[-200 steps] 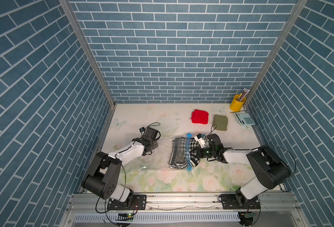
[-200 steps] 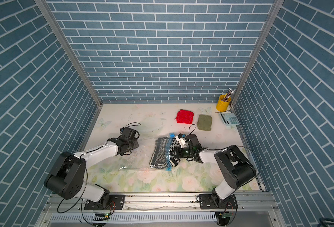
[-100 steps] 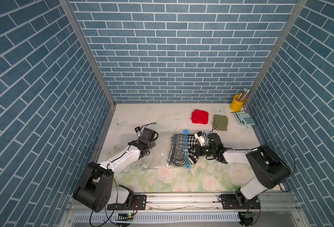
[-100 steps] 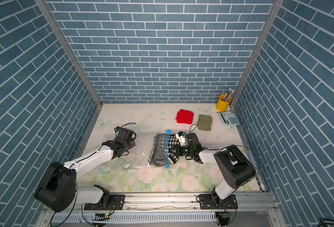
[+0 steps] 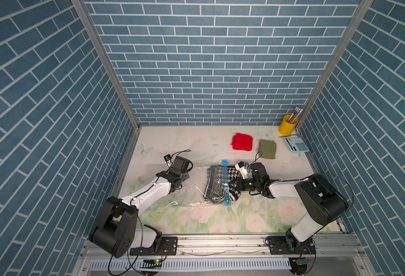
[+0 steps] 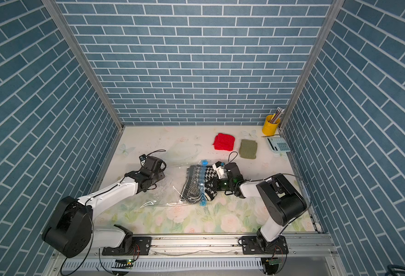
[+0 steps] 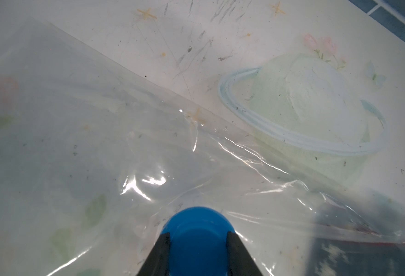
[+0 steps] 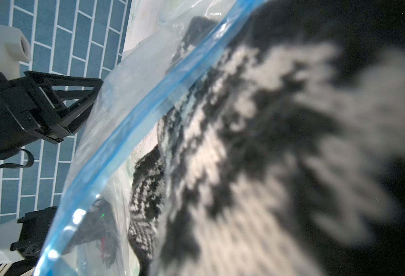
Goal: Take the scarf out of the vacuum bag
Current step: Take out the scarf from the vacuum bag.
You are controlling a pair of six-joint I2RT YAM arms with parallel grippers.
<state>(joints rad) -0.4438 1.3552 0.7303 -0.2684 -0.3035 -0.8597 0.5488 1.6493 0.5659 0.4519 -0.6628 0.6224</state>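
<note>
Left wrist: left claw part-open, snug around blue valve cap

Both top views look down from high up at the front, over the whole bench. They share almost everything. The left wrist view looks down from very close at the vacuum bag. The right wrist view sits right against the scarf. It looks sideways, past the bag, across to the left gripper.
</note>
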